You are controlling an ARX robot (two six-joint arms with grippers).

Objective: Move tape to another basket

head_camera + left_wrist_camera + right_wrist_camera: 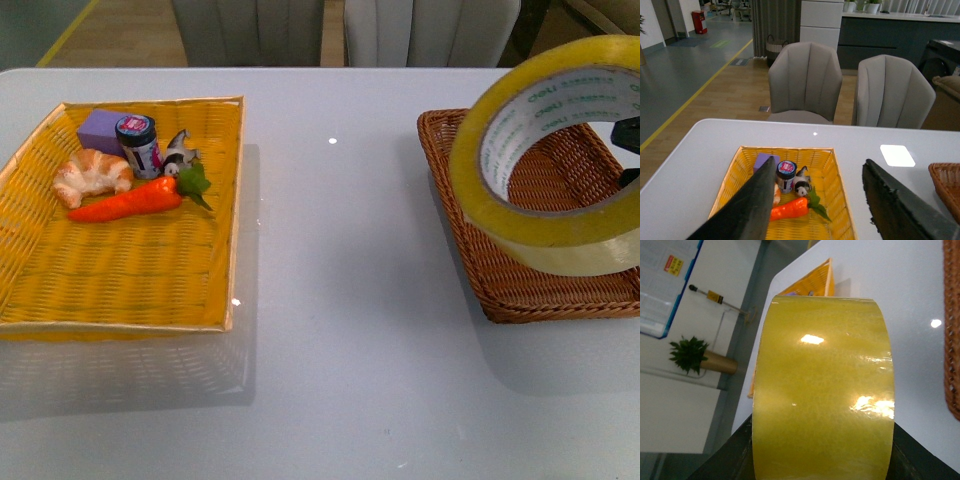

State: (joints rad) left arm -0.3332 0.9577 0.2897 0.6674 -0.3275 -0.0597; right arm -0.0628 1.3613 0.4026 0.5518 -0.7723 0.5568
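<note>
Yellowish tape, green print; brown woven basket.

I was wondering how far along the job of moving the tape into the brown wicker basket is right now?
Done: the yellowish translucent packing tape roll is gripped and lifted; it is not in the flat yellow woven tray. In hand: the right gripper holds it in the air by the dark brown wicker basket. Remaining: lower it in and release. The left gripper is open and empty.

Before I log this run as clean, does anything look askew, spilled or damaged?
Nothing stands out. The right gripper holds the tape, which looks intact, up near the basket. The croissant, carrot and jar lie tidy in the yellow tray.
</note>
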